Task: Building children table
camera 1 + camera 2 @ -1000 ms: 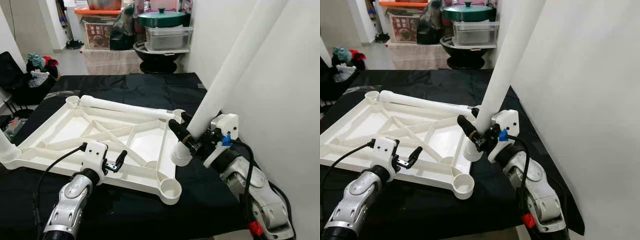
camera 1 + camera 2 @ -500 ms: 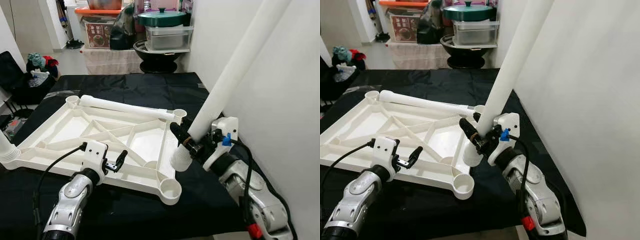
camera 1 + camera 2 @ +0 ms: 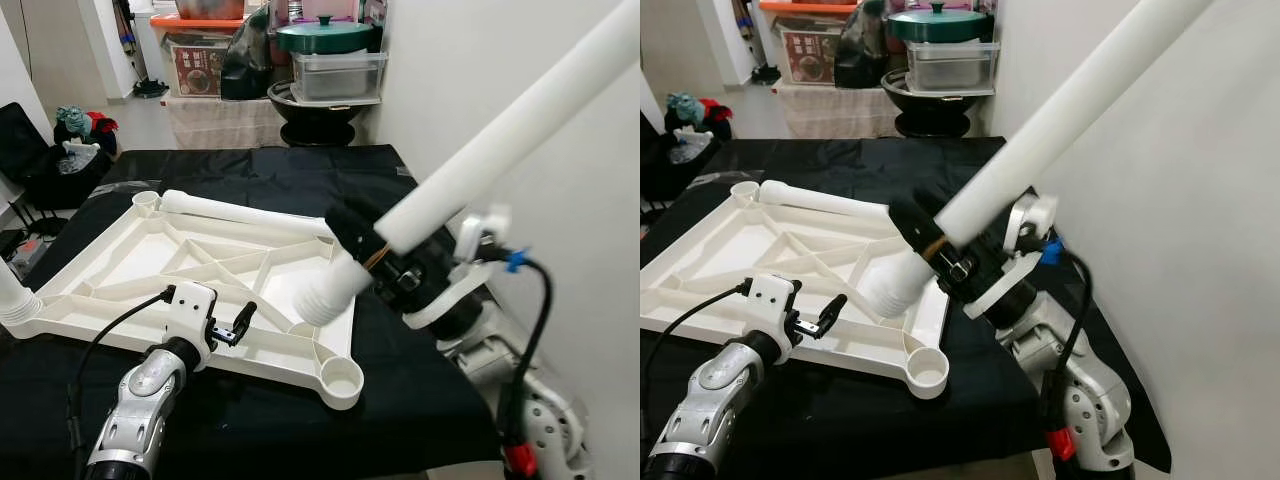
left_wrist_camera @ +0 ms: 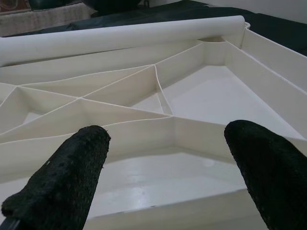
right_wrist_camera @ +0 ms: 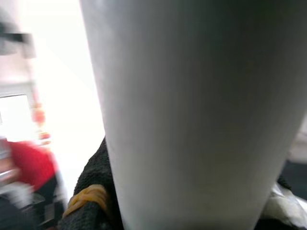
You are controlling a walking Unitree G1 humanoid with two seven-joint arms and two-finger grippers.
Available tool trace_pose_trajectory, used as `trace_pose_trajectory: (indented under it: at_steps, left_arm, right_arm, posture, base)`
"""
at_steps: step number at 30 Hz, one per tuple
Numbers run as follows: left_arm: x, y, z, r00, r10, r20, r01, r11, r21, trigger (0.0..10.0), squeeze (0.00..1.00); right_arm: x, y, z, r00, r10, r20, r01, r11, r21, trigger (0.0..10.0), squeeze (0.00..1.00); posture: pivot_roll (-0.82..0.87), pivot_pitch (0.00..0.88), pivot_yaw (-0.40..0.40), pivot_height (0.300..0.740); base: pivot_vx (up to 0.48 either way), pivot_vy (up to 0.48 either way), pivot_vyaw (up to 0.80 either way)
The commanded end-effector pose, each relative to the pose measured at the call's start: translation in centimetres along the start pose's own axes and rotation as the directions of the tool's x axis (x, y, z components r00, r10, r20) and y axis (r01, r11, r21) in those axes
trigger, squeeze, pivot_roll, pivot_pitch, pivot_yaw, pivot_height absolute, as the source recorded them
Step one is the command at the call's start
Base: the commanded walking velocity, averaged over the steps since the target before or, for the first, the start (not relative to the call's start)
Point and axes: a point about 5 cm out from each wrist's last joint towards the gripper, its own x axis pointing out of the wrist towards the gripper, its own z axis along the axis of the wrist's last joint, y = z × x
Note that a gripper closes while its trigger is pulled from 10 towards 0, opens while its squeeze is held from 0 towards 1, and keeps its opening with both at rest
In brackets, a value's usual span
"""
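right claw (image 3: 385, 262) clamps table leg (image 3: 480, 165) | left claw (image 3: 238, 322) agape over tabletop (image 3: 180, 262) | second leg (image 3: 245, 213) alongside

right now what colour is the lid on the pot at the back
Dark green lid, clearest in the left eye view.

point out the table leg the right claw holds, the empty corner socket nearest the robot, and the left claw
table leg (image 3: 490, 160), left eye view, mid shaft
corner socket (image 3: 341, 381), left eye view, round rim
left claw (image 4: 163, 172), left wrist view, midway between the fingertips
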Motion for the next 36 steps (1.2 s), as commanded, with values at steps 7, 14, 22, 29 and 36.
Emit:
trace_pose_trajectory:
  at_steps: [7,14,22,29,36]
  left_arm:
    - [-0.1,0.1,-0.3,1.0,-0.005,-0.016,0.005,1.0,-0.013,10.0,0.0]
    - [0.0,-0.4,-0.4,1.0,-0.02,-0.019,0.019,1.0,-0.025,10.0,0.0]
    - [0.0,-0.5,-0.3,1.0,-0.023,-0.018,0.022,0.999,-0.026,10.0,0.0]
    - [0.0,-0.5,-0.3,1.0,-0.025,-0.018,0.024,0.999,-0.035,10.0,0.0]
    - [0.0,-0.5,-0.4,0.999,-0.023,-0.022,0.022,0.999,-0.046,10.0,0.0]
  right_arm:
    - [0.4,1.2,-0.4,0.995,0.094,-0.016,-0.092,0.992,0.081,10.0,0.0]
    - [0.2,1.2,-0.4,0.996,0.089,-0.024,-0.087,0.991,0.1,10.0,0.0]
    - [0.1,1.3,-0.6,0.995,0.094,-0.025,-0.09,0.989,0.117,10.0,0.0]
    - [0.2,1.3,-0.9,0.996,0.079,-0.035,-0.075,0.99,0.116,10.0,0.0]
    - [0.0,-0.7,-1.7,0.994,-0.084,-0.076,0.088,0.995,0.054,10.0,0.0]
  posture:
    - [0.06,0.0,-0.026,0.74]
    - [0.06,0.0,-0.021,0.74]
    - [0.06,0.0,-0.02,0.74]
    - [0.06,0.0,-0.022,0.74]
    - [0.06,0.0,-0.023,0.74]
  base:
    - [0.0,0.0,0.0]
    - [0.0,0.0,0.0]
    - [0.0,0.0,0.0]
    - [0.0,0.0,0.0]
    - [0.0,0.0,0.0]
